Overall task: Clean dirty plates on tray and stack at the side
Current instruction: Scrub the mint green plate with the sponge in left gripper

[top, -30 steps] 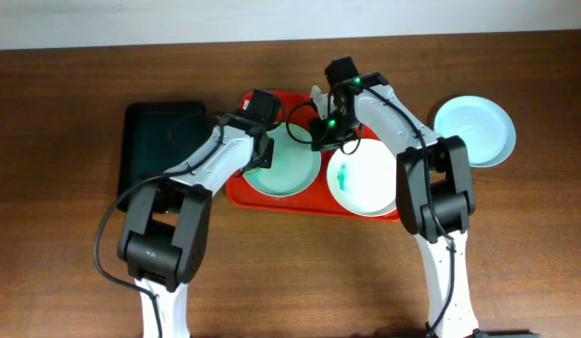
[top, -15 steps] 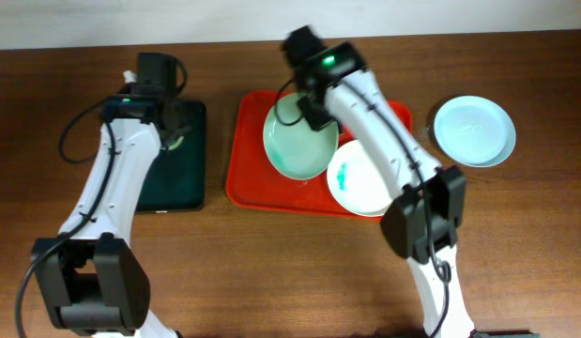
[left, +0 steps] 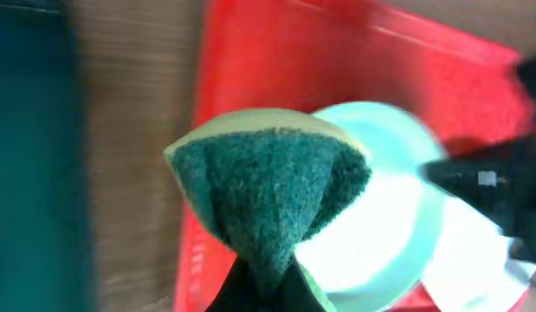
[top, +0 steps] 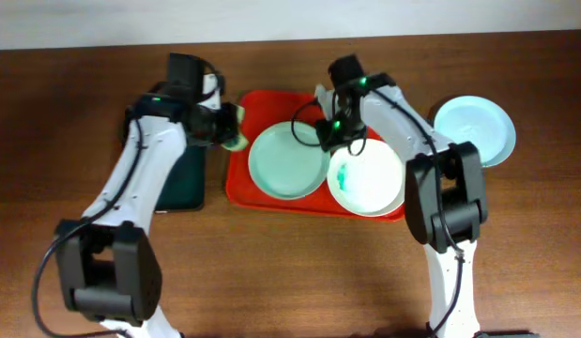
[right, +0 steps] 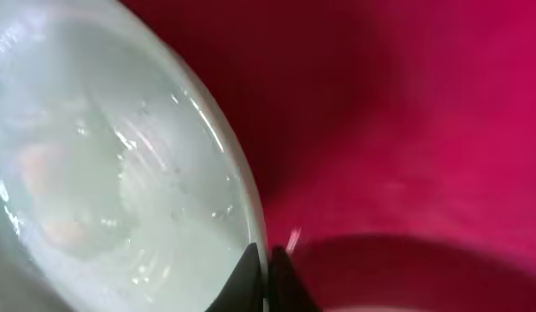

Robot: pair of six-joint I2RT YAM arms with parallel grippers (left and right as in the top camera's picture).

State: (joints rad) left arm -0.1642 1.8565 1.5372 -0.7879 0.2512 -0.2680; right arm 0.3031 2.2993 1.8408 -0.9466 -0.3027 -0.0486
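Note:
A mint-green plate (top: pixel 287 161) lies on the red tray (top: pixel 259 105). My right gripper (top: pixel 325 134) is shut on its right rim; the wrist view shows the rim (right: pixel 250 217) pinched between the fingers (right: pixel 266 264). A white plate (top: pixel 370 178) with a teal smear lies to its right on the tray. Another mint-green plate (top: pixel 473 130) sits on the table at the far right. My left gripper (top: pixel 229 127) is shut on a green sponge (left: pixel 272 186) and holds it at the tray's left edge, near the held plate (left: pixel 380 217).
A dark green-black tray (top: pixel 182 178) lies left of the red tray, partly under my left arm. The wooden table (top: pixel 290 272) stretches in front of both trays.
My left arm has gone to the dark tray and come back with the sponge. My right gripper has shifted the mint-green plate, which was tilted up and now lies lower on the tray.

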